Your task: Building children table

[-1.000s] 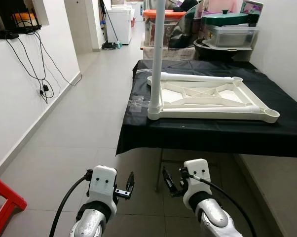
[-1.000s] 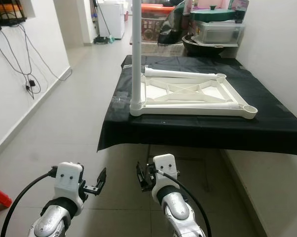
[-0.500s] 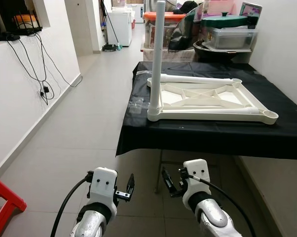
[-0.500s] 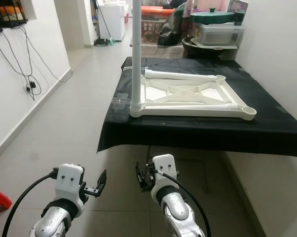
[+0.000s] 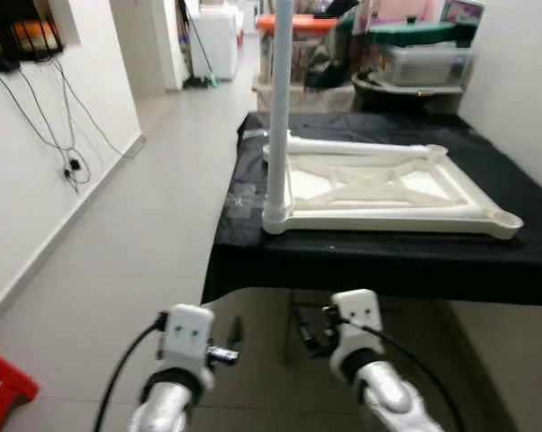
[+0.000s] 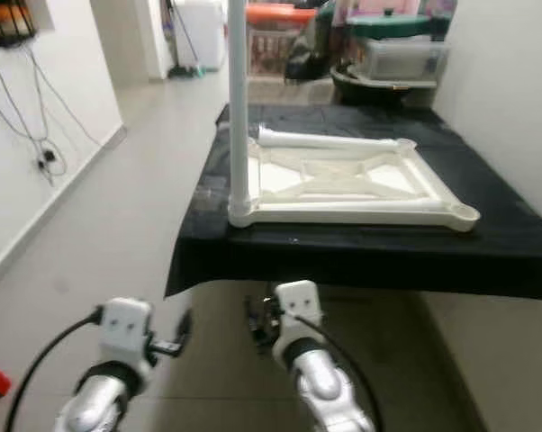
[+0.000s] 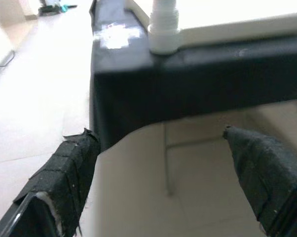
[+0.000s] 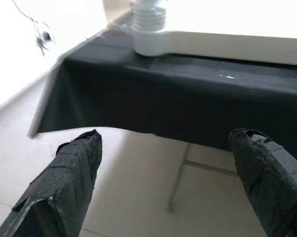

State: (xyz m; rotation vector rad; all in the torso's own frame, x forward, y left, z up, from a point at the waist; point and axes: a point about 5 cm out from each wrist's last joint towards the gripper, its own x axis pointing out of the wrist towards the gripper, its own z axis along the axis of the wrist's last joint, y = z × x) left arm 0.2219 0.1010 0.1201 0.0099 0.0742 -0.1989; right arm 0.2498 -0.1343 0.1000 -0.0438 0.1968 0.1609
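Note:
A white plastic children's table top (image 5: 388,193) lies upside down on a table covered with black cloth (image 5: 370,256). One white leg (image 5: 278,108) stands upright in its near left corner socket. Another white leg (image 5: 361,147) lies flat along the frame's far side. My left gripper (image 5: 228,346) and right gripper (image 5: 305,335) hang low in front of the table's near edge, both open and empty. In the wrist views the black fingers (image 7: 64,173) (image 8: 64,173) stand wide apart, with the cloth edge and the leg's socket (image 8: 148,37) ahead.
Storage boxes and bins (image 5: 415,54) are stacked behind the table. A white wall (image 5: 19,180) with hanging cables runs along the left, with open tiled floor (image 5: 145,207) between it and the table. A red object (image 5: 5,391) sits at lower left.
The camera has moved closer to the table and the picture is blurred. The grippers hold the same open pose.

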